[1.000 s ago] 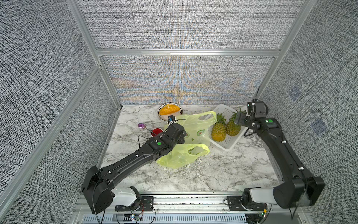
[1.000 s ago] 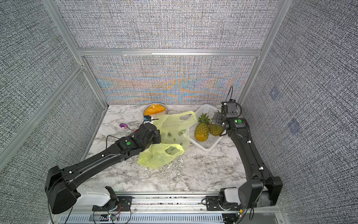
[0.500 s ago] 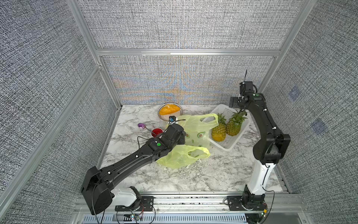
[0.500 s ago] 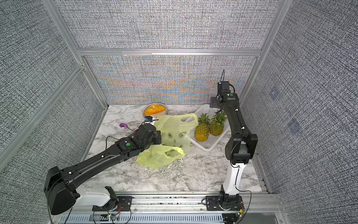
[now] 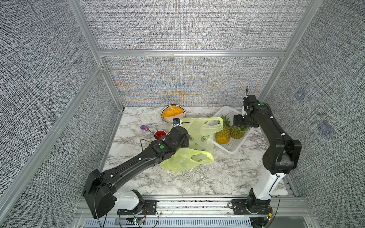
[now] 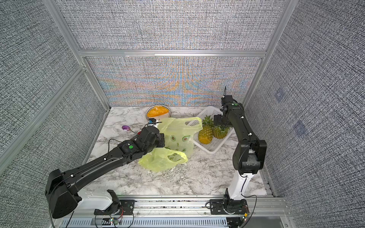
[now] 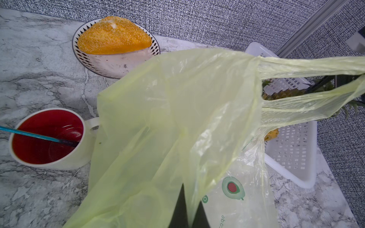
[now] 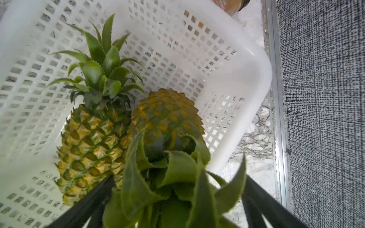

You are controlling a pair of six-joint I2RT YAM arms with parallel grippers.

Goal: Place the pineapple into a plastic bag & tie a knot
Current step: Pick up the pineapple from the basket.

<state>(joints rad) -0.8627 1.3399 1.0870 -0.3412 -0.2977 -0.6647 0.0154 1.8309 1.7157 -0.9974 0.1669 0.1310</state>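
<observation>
R arm has dropped back down over the white perforated basket [image 5: 229, 149] since half a sec ago, when its wrist was raised above the basket's far corner; L arm & bag look unchanged. R gripper [image 8: 175, 197] sits low over the basket, fingers [image 8: 87, 199] spread wide either side of the leafy crown of the pineapple [image 8: 167, 114], not clenched on it; can't tell if the pads touch the leaves. That pineapple lies in the basket w/ crown toward the R wrist, side by side & touching a 2nd pineapple [image 8: 88, 142] whose crown points toward the back wall. Plastic bag [image 5: 199, 136], yellow-green w/ avocado print, stands just beside the basket on the L-arm side, one loop handle stretched up over the basket's rim next to the 2nd pineapple. Its other loop handle & a slack fold lie slumped on the marble tabletop [image 5: 197, 181], farther from the basket. L gripper [image 7: 188, 213] is clamped on the bag's thin film at the edge away from the basket, holding it up. Beyond the bag from the basket: white mug [image 7: 47, 138] w/ red inside & a purple-ended spoon [image 5: 144, 128] propped in it. Patterned plate [image 7: 116, 69] w/ an orange sesame bun [image 7: 112, 37] sits well apart from the basket, along the same back wall.
</observation>
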